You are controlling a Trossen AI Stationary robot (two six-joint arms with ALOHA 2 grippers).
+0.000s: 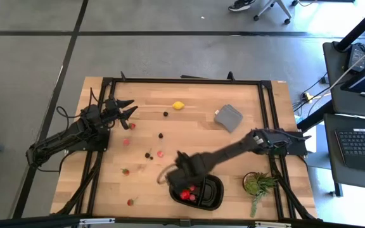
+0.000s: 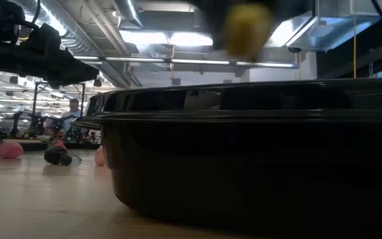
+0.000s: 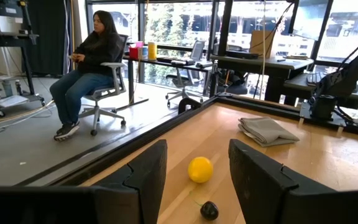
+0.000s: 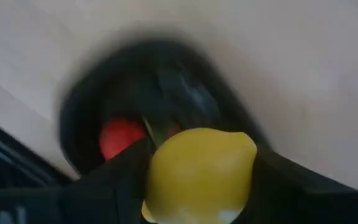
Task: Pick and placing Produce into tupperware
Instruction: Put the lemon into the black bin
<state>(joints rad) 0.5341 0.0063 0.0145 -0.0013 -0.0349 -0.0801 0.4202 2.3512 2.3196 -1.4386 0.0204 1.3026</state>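
Note:
The black tupperware tray (image 1: 209, 194) sits at the table's near edge with red produce pieces (image 1: 187, 194) inside. My right gripper (image 1: 182, 170) hangs over the tray's far left rim, shut on a yellow lemon (image 4: 197, 174); the low view shows that lemon (image 2: 247, 26) above the tray wall (image 2: 257, 153). A second lemon (image 1: 179, 105), red strawberry bits (image 1: 126, 142) and dark berries (image 1: 161, 135) lie on the wood. My left gripper (image 1: 132, 106) waits open at the far left, level, with nothing between its fingers (image 3: 148, 174). My right gripper pinches the lemon by its two opposite sides (image 4: 157, 171) between its two fingers (image 4: 126, 171), which come from above and point down. The lemon is lifted clear and hangs over the tray's inside.
A folded grey cloth block (image 1: 228, 117) lies at the far right and a small green potted plant (image 1: 257, 185) stands right of the tray. More red bits lie near the front left (image 1: 130, 202). Black frame rails (image 1: 182, 81) edge the table. A person sits on a chair (image 3: 95, 59) beyond it.

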